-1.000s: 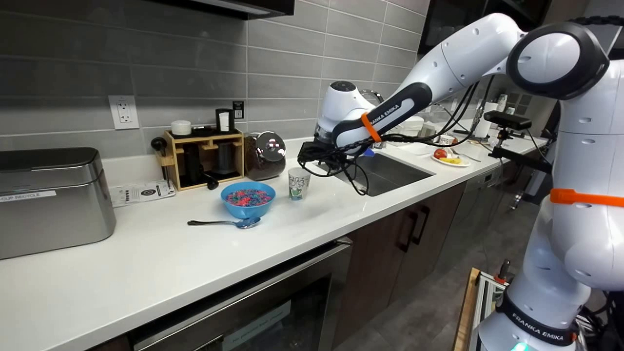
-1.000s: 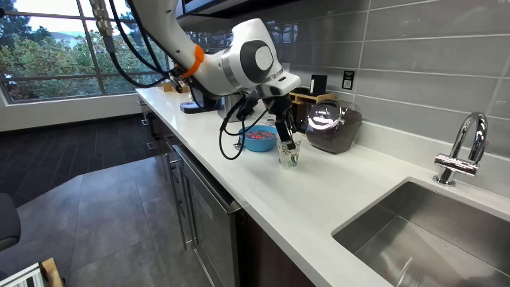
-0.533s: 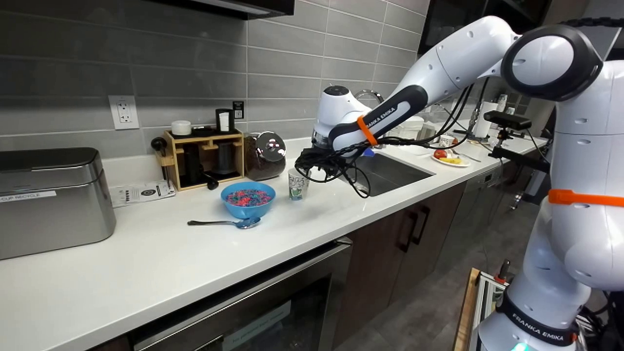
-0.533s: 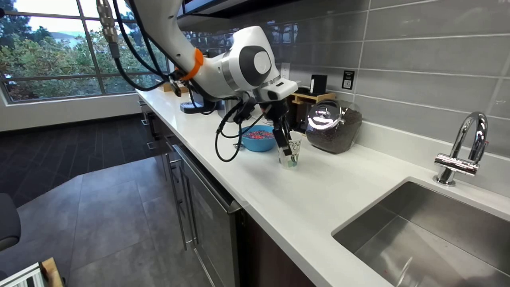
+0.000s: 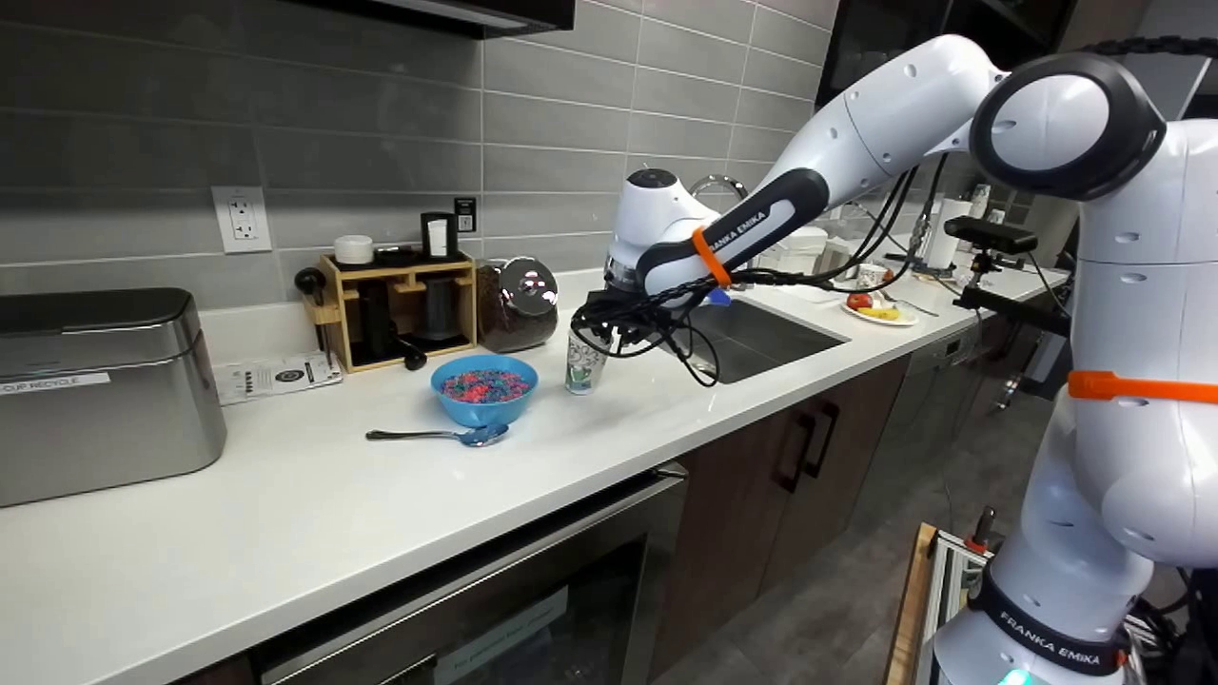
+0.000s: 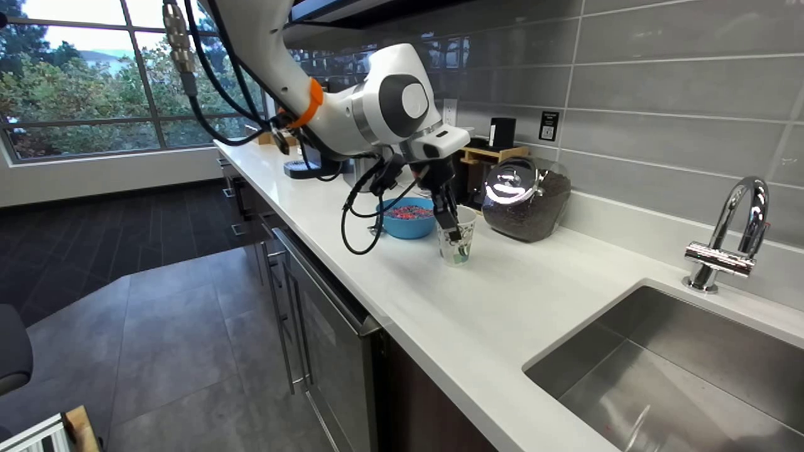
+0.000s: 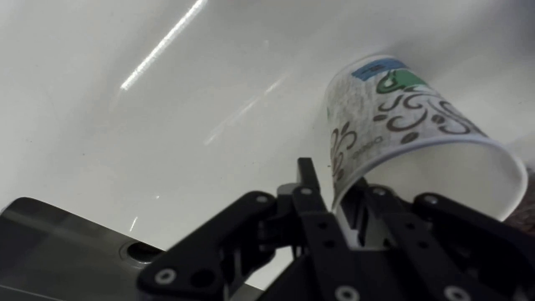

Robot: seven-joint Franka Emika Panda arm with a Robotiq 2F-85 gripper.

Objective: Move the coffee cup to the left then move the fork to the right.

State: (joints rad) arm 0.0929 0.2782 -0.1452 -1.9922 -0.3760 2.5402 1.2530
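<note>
The coffee cup (image 5: 582,369), white with brown swirls and a green mark, stands on the counter just right of the blue bowl and leans slightly. Seen in the wrist view, my gripper (image 7: 332,179) straddles the near wall of the coffee cup (image 7: 384,113). Its left fingertip (image 7: 308,173) is outside with a small gap to the cup. The other finger reaches inside past the rim, its tip partly hidden. The jaws are part-way apart. The fork (image 5: 414,435), a dark-grey metal utensil whose wide end looks spoon-like, lies in front of the bowl.
The blue bowl (image 5: 479,415) holds coloured bits. A large glass jar (image 6: 534,213) of dark grounds stands behind the cup, against the tiled wall. A steel sink (image 6: 603,351) is cut into the counter nearby. Further along are a wooden organizer (image 5: 381,266) and a steel bin (image 5: 105,409).
My gripper has come down over the cup's rim and then nearly stopped. In an exterior view the cup has shifted slightly right and tipped a little. The bowl and fork have not moved.
</note>
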